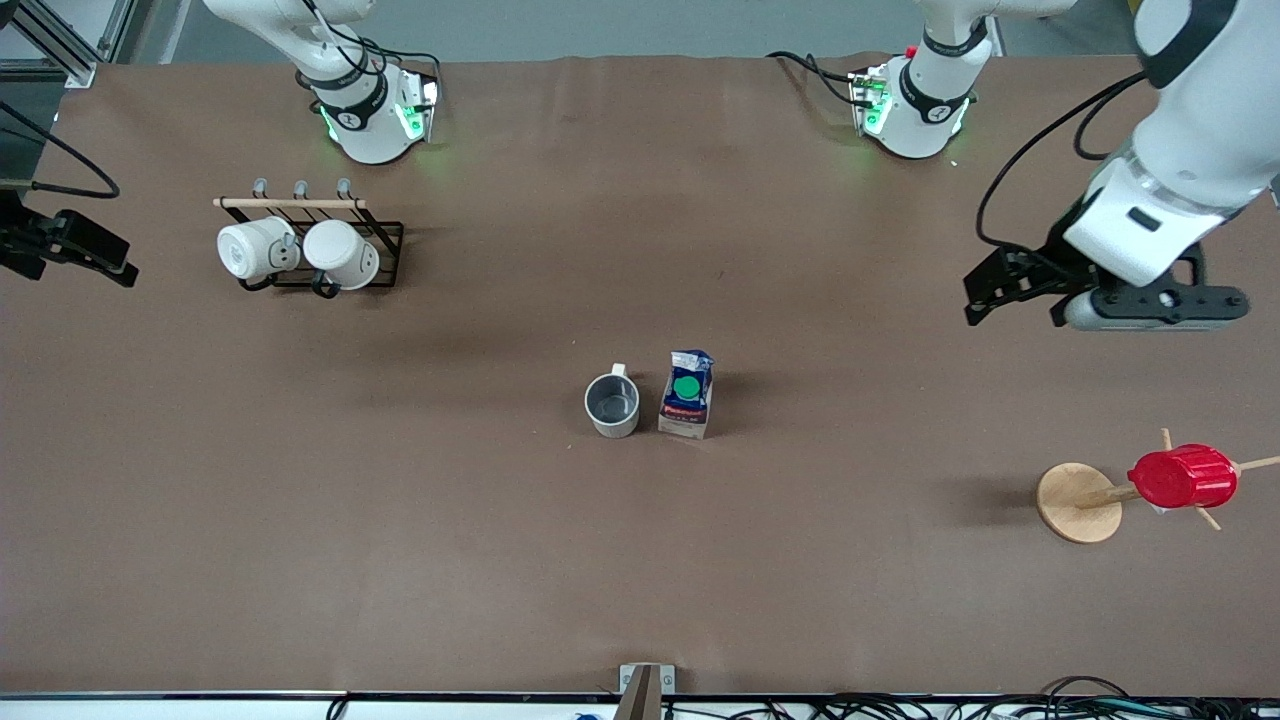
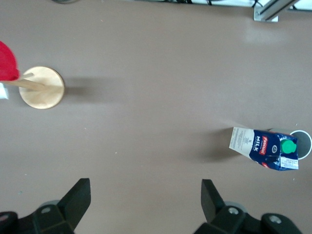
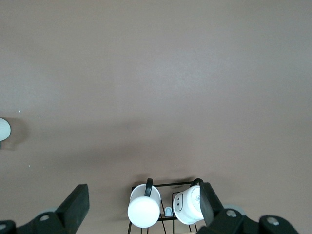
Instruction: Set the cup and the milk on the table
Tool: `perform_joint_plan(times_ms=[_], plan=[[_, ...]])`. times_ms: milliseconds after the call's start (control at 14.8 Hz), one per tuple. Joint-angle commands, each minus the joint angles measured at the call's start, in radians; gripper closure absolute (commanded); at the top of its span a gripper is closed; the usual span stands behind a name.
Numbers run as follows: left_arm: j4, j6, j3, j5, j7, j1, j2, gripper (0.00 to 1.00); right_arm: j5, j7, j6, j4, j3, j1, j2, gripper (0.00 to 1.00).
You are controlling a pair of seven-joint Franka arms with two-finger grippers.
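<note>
The beige-grey cup (image 1: 612, 405) stands upright on the brown table (image 1: 400, 560) near its middle. The dark-blue milk carton (image 1: 688, 393) with a green cap stands right beside it, toward the left arm's end. Both also show in the left wrist view, the milk (image 2: 265, 148) partly hiding the cup (image 2: 303, 143). My left gripper (image 1: 1012, 300) is open and empty, up over bare table toward the left arm's end, well apart from both; its jaws (image 2: 146, 195) frame bare table. My right gripper (image 1: 70, 258) is open and empty at the right arm's end, beside the mug rack (image 3: 161, 204).
A black wire rack (image 1: 385, 255) with a wooden bar holds two white mugs (image 1: 255, 248) near the right arm's base. A wooden peg stand (image 1: 1078, 502) carrying a red ribbed cup (image 1: 1182, 477) stands at the left arm's end, nearer the front camera than the left gripper.
</note>
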Motion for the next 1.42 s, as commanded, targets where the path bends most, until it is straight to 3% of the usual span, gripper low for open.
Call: perform_joint_plan(times_ms=[0, 270, 473, 878, 1351], plan=[[0.046, -0.045, 0.004, 0.003, 0.017, 0.015, 0.005, 0.00, 0.018, -0.014, 0.000, -0.018, 0.002, -0.009, -0.019, 0.00], [0.045, -0.176, -0.010, 0.035, 0.087, 0.069, -0.041, 0.00, 0.018, -0.014, -0.001, -0.018, 0.002, -0.009, -0.019, 0.00], [-0.030, -0.180, -0.004, 0.032, 0.118, 0.076, -0.084, 0.00, 0.018, -0.014, -0.001, -0.018, 0.002, -0.008, -0.019, 0.00], [-0.035, -0.170, 0.068, 0.031, 0.144, 0.022, -0.081, 0.00, 0.018, -0.013, -0.001, -0.018, 0.002, -0.009, -0.019, 0.00], [-0.036, -0.162, 0.082, 0.029, 0.132, 0.030, -0.081, 0.00, 0.018, -0.013, -0.001, -0.018, 0.002, -0.009, -0.019, 0.00]])
